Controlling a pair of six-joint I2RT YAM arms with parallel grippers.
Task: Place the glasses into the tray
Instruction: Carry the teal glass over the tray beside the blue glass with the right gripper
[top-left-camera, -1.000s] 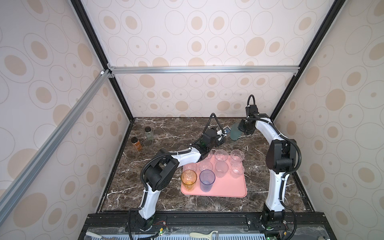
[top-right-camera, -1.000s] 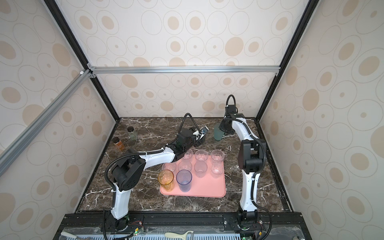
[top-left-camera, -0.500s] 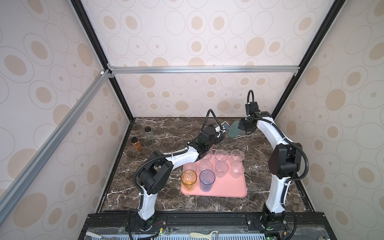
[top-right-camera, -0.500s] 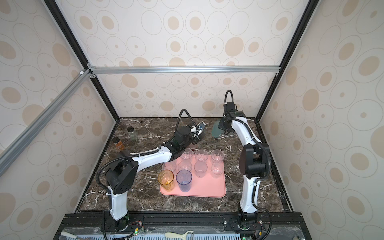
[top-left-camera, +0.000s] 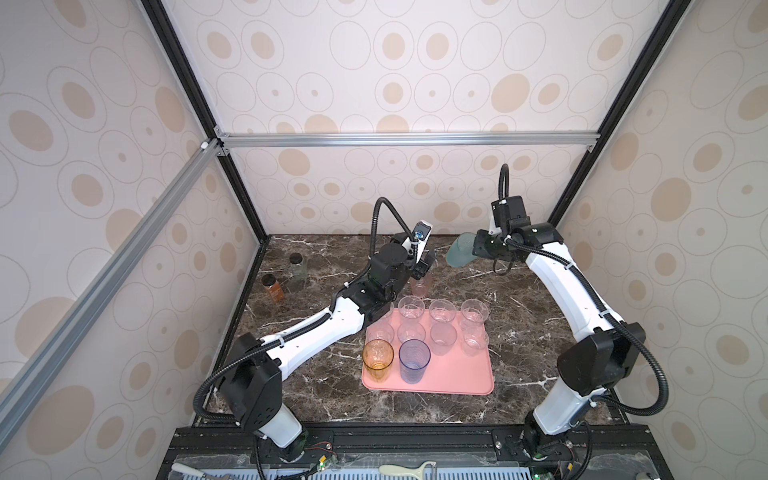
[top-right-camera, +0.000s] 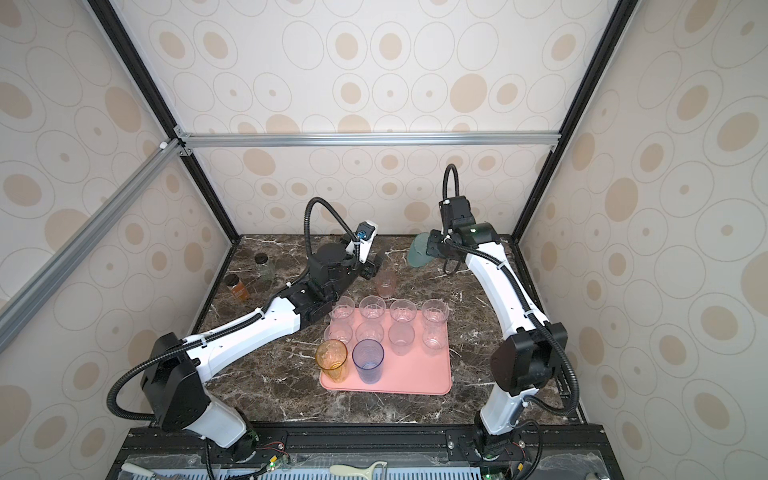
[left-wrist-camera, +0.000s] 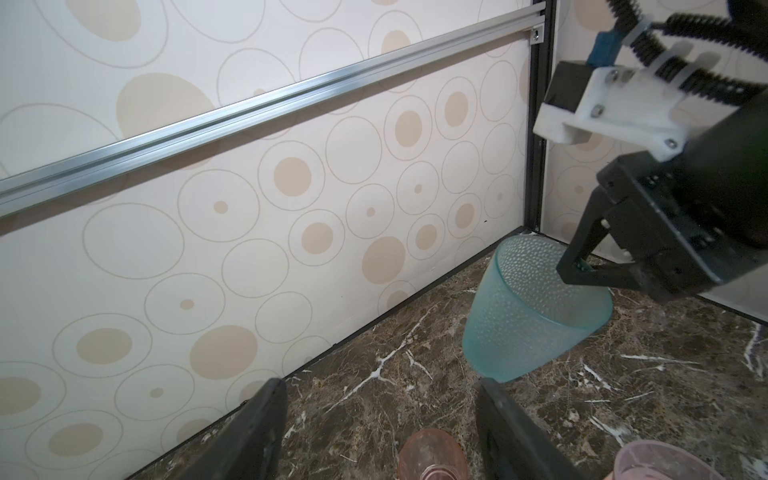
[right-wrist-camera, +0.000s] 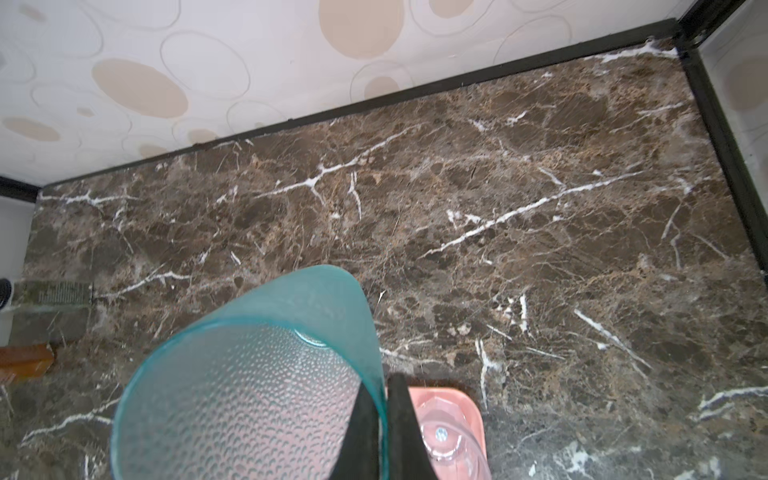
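Observation:
A teal dimpled glass (top-left-camera: 459, 251) (top-right-camera: 419, 253) hangs tilted above the back of the marble table. My right gripper (top-left-camera: 474, 249) (right-wrist-camera: 380, 415) is shut on its rim, one finger inside the wall and one outside. A pink glass (top-left-camera: 420, 286) (top-right-camera: 385, 284) (left-wrist-camera: 432, 455) stands on the table just behind the salmon-pink tray (top-left-camera: 449, 382) (top-right-camera: 407, 382). My left gripper (top-left-camera: 424, 268) (left-wrist-camera: 380, 384) hovers open above it, and its jaws touch nothing. In both top views the tray holds an amber glass (top-left-camera: 377, 359), a blue glass (top-left-camera: 414, 360) and several clear ones.
Two small black-capped bottles (top-left-camera: 298, 268) (top-left-camera: 273, 287) stand at the back left near the wall. The back wall is close behind both grippers, and the black corner post (left-wrist-camera: 538, 124) is near the right one only. The tray's front right part (top-left-camera: 469, 374) is bare.
My right gripper has closed on the teal glass's rim and carried it slightly up and to the left. The left gripper has shifted a little left over the pink glass.

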